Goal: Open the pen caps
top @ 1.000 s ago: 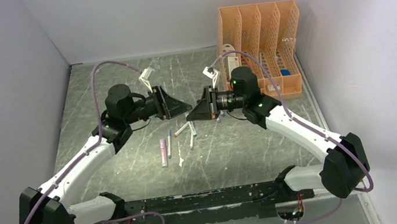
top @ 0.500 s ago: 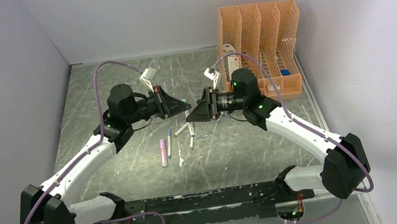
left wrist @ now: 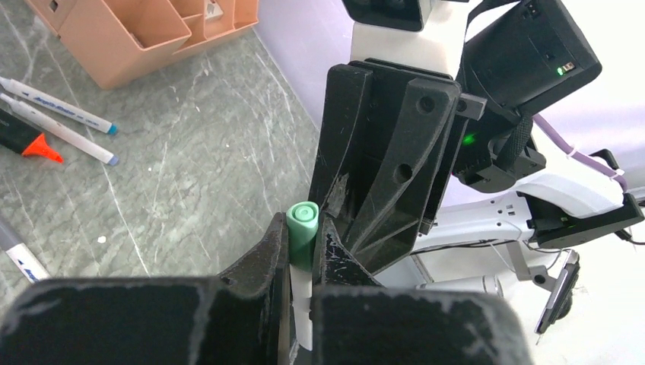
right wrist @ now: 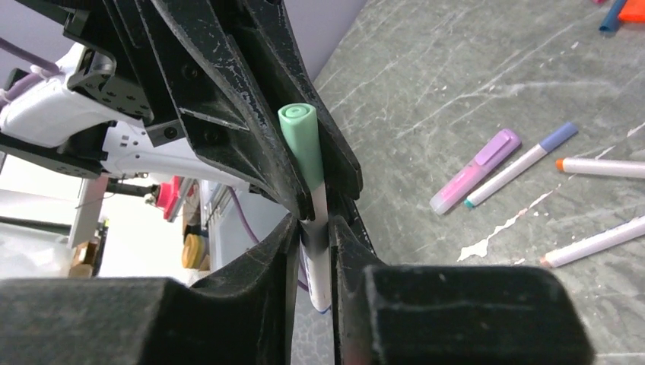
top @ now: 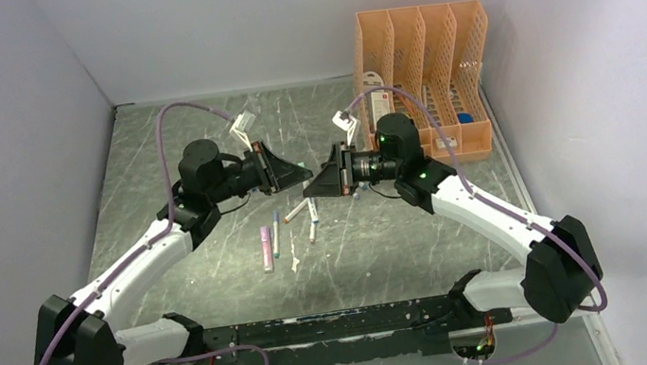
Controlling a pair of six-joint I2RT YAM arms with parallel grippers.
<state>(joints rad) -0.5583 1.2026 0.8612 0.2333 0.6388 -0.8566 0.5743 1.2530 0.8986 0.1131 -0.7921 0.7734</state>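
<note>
We saw the left arm (top: 136, 266) and the right arm (top: 486, 207) meeting face to face above the table (top: 199, 143). They met to the left of the orange rack (top: 424, 73) and a little nearer to the arm bases than it. Between them one pen (right wrist: 320, 228) stood nearly upright, with its green cap (left wrist: 303, 222) on top. The jaws of the left arm were clenched on the cap, and its round end stuck out above them. The jaws of the right arm were clenched on the white barrel, just under the cap. The cap was on the barrel, not pulled off. The other pens lay loose on the table, also left of the rack and nearer to the bases. There was a pink and purple highlighter (right wrist: 475, 171) with some thin white pens (top: 312, 232) beside it. Closer to the rack lay a black marker (left wrist: 27, 141) with an orange end.
</note>
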